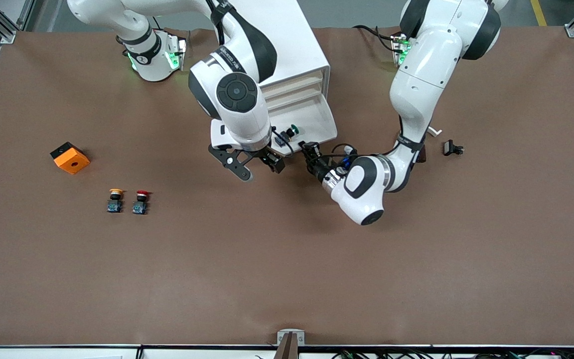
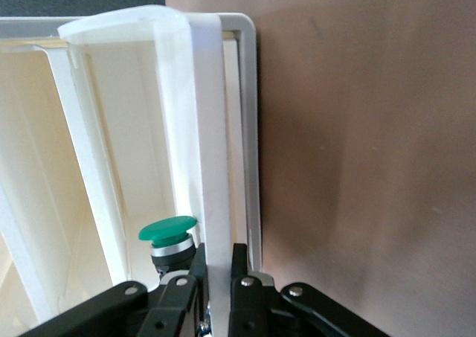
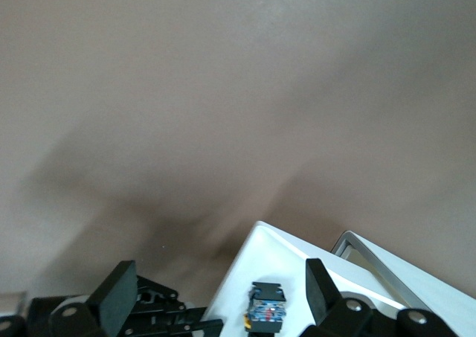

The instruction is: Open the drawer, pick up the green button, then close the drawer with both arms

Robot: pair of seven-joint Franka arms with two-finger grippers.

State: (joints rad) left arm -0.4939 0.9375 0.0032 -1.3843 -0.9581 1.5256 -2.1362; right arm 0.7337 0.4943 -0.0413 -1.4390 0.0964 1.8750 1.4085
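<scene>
The lowest drawer [image 1: 319, 119] of the white cabinet [image 1: 292, 45] stands pulled out. The green-capped button [image 1: 292, 131] lies on its side in it. My left gripper [image 1: 310, 149] is shut on the drawer's front wall [image 2: 210, 129], with the button [image 2: 169, 233] just inside that wall. My right gripper [image 1: 261, 167] is open and empty, high over the drawer's corner toward the right arm's end. In the right wrist view the button's blue base [image 3: 266, 312] lies on the drawer floor [image 3: 256, 266] below my open right gripper's [image 3: 219, 281] fingers, untouched.
An orange-capped button [image 1: 115, 200] and a red-capped button [image 1: 141, 202] stand side by side on the brown table, with an orange block [image 1: 70, 157] toward the right arm's end. A small black part [image 1: 452, 148] lies toward the left arm's end.
</scene>
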